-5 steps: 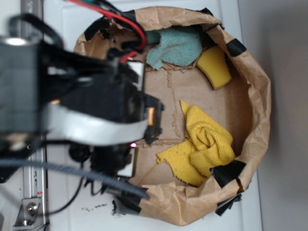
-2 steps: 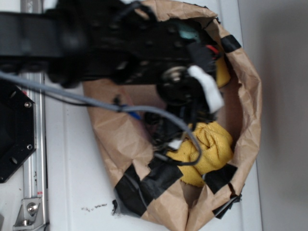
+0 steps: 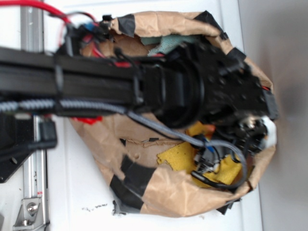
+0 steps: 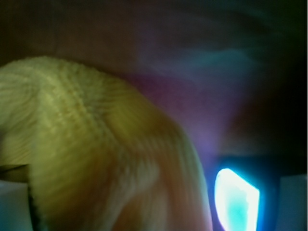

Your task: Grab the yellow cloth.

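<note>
The yellow cloth [image 3: 179, 157] lies in the bottom of a brown paper bag [image 3: 173, 195], and the arm covers most of it in the exterior view. My gripper [image 3: 246, 138] is low inside the bag at its right side, right over the cloth. In the blurred wrist view the terry cloth [image 4: 91, 144] fills the left and middle, very close to the camera. Pale fingers [image 4: 12, 207] show at the two bottom corners, far apart, so my gripper [image 4: 154, 207] is open with the cloth bulging between them. I cannot tell whether the fingers touch it.
A teal rag [image 3: 166, 44] peeks out at the bag's far side, behind the arm. The crumpled bag wall, patched with black tape [image 3: 132, 178], rises all round the gripper. A metal rail [image 3: 33, 192] runs along the left edge.
The arm has swung from the bag's left and middle to its right side, and now hides more of the yellow cloth. The bag has been pushed and changed shape.
</note>
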Controlling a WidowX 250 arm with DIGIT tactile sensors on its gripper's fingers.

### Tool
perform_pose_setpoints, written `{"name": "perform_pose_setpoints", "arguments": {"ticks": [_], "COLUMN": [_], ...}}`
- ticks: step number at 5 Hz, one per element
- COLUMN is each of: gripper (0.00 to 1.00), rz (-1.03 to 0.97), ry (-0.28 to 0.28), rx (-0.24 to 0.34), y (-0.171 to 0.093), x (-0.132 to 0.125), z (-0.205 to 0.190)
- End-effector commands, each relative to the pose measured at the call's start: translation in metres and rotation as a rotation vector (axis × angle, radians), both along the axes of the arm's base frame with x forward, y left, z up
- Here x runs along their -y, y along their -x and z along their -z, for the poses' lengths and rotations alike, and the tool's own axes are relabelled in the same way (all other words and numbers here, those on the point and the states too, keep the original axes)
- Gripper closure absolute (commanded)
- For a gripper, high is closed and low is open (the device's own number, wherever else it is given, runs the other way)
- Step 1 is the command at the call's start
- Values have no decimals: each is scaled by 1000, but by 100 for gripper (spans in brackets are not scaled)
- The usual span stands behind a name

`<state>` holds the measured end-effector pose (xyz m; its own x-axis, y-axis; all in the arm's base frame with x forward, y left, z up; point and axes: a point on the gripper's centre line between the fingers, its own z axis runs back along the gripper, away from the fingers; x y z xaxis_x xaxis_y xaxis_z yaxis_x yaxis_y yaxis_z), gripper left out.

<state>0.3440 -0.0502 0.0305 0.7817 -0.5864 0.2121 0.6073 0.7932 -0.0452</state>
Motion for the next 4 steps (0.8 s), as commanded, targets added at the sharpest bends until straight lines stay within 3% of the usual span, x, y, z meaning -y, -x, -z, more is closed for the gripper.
{"name": "perform_pose_setpoints", "arguments": {"ticks": [1, 2, 4], "gripper": [0, 100, 100], "rz": [133, 35, -129], "ry": [0, -13, -19], "rx": [39, -4, -39], "y": [37, 49, 44], "x": [60, 59, 31], "z": [-6, -5, -18]}}
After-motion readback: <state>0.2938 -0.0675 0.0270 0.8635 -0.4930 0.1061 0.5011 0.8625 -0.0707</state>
